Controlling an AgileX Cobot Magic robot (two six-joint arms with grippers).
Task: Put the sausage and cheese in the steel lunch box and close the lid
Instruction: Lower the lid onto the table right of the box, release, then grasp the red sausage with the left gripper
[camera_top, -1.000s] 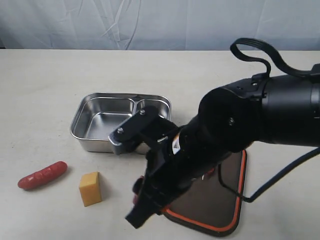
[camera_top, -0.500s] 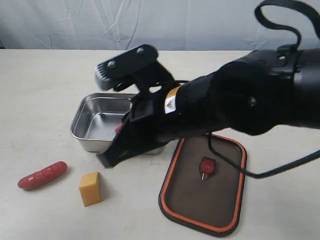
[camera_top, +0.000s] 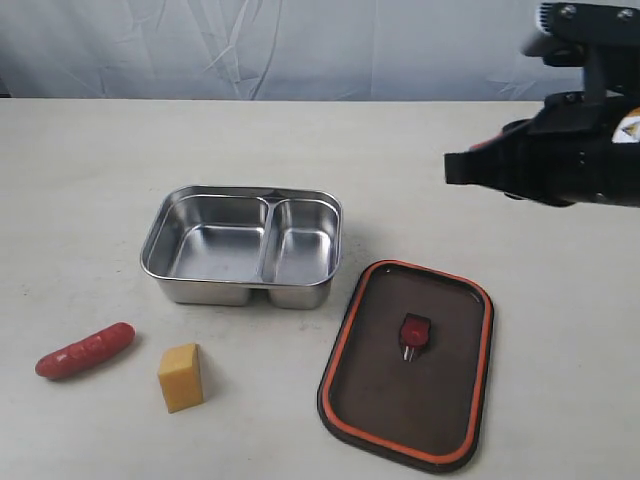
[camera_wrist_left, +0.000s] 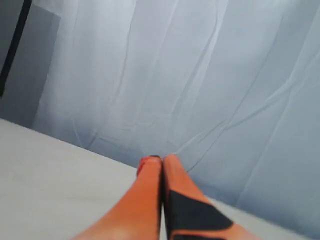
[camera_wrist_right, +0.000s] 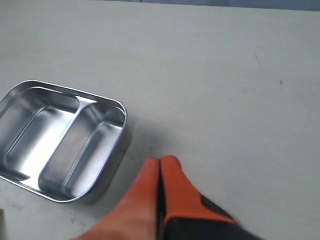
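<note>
Across the pale desk (camera_top: 100, 150) nothing is loaded yet. The steel lunch box (camera_top: 215, 292) sits near the middle with both compartments bare. The lid (camera_top: 400, 400) lies flat just beside the box's right corner, toward the near edge, with its orange rim showing and the small red valve (camera_top: 413, 330) at its centre. The sausage (camera_top: 85, 350) lies by the near-left corner, and the cheese (camera_top: 181, 377) stands close to it on the box's side, apart from both.

My right hand (camera_wrist_right: 159, 161) hangs high over the desk's right side, fingers pressed together and holding nothing. My left hand (camera_wrist_left: 161, 159) is likewise pressed together and empty, pointing at the backdrop and out of the wide view.

I judge the first pick is the step in hand. To do it well I should spread the fingers before coming down, straddle the sausage across its narrow width at the middle, and close gently, since a round thing may roll. The larger compartment suits it. The cheese I would take by its flat sides. I should keep clear of the lid until both are in.
</note>
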